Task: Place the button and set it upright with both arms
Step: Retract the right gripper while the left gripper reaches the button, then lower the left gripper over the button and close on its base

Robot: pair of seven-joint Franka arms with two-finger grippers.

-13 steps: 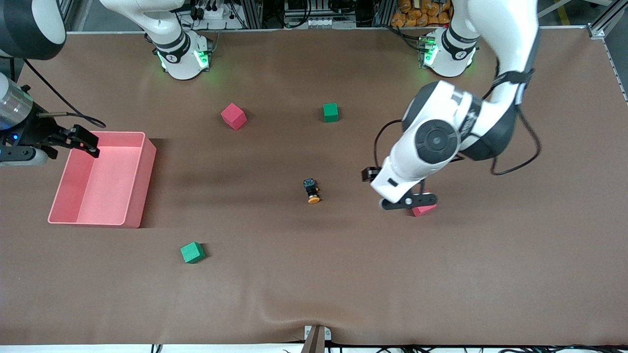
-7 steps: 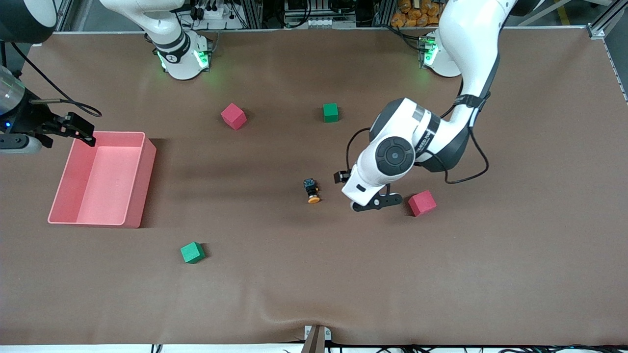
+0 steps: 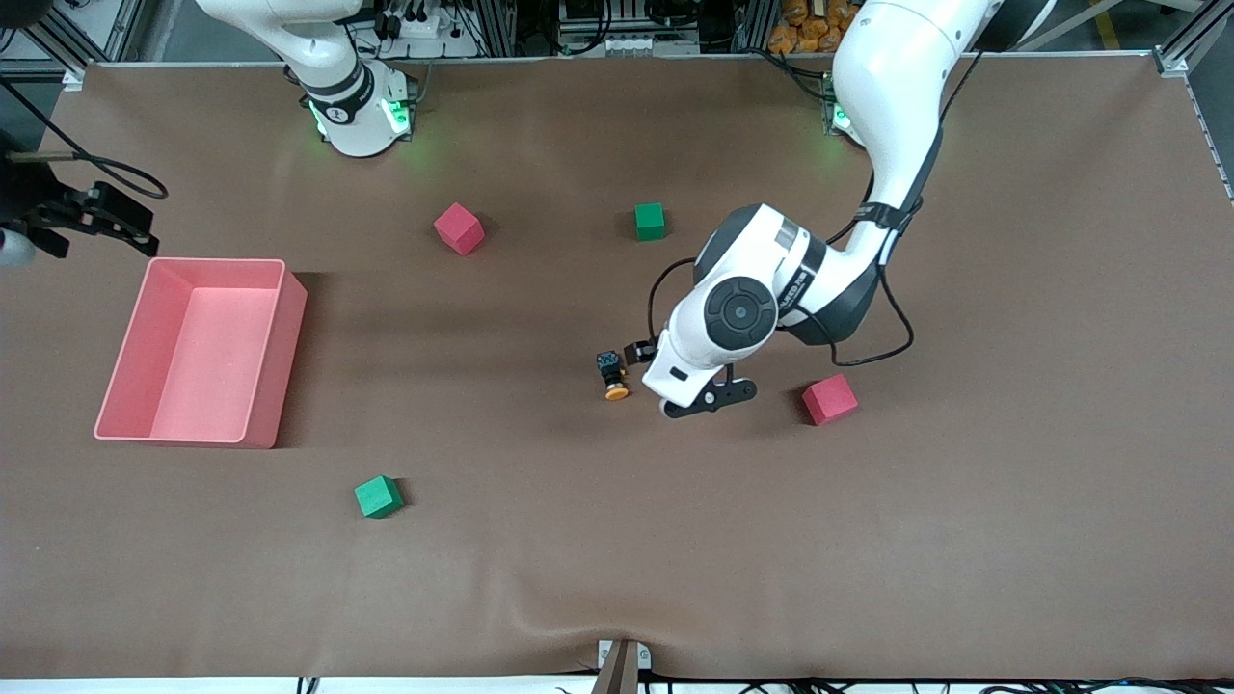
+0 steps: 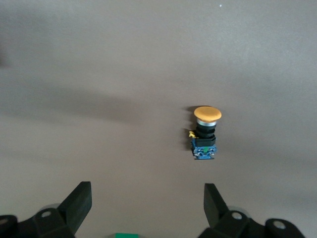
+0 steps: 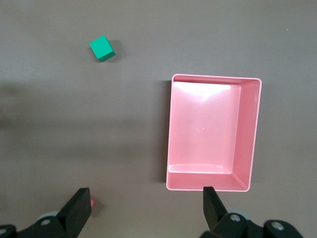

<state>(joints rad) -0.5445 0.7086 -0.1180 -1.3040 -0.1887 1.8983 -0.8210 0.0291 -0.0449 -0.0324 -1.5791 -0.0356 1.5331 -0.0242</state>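
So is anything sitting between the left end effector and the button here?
Nothing visible. The left end effector is open over bare table beside the button, which lies on its side; the nearest red cube sits away toward the left arm's end.

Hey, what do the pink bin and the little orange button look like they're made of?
The pink bin: likely moulded plastic, thin smooth walls with a soft sheen on its floor. The button: cap looks like glossy orange plastic above a silvery, possibly metal, collar; the black body and bluish terminal end look like matte plastic, though that is uncertain.
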